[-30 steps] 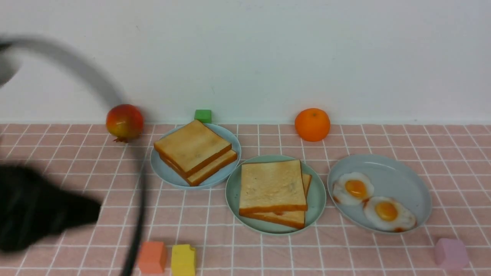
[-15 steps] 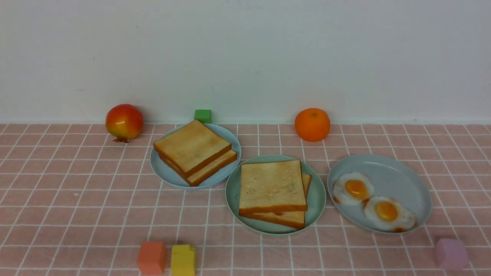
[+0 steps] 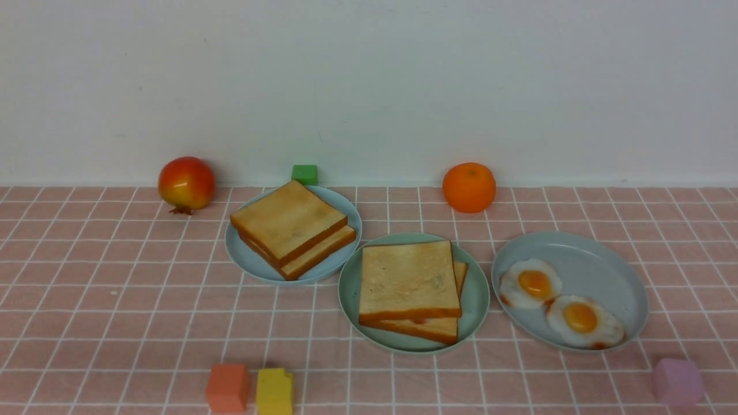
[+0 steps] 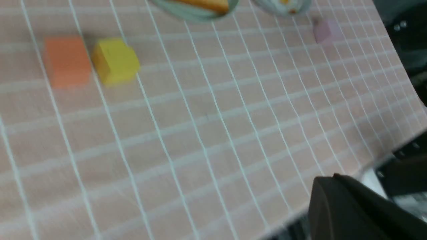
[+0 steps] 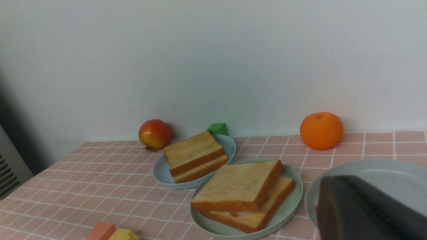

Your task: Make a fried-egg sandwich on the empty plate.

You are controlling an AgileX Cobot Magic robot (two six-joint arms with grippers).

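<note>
gone: left arm's blur; egg between toasts (image 3: 410,282) seems mostly hidden.

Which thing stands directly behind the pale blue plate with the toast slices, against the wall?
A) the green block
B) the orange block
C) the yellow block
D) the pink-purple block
A: in the front view, the green block shows just past the far rim of the pale blue plate, by the wall.
</note>
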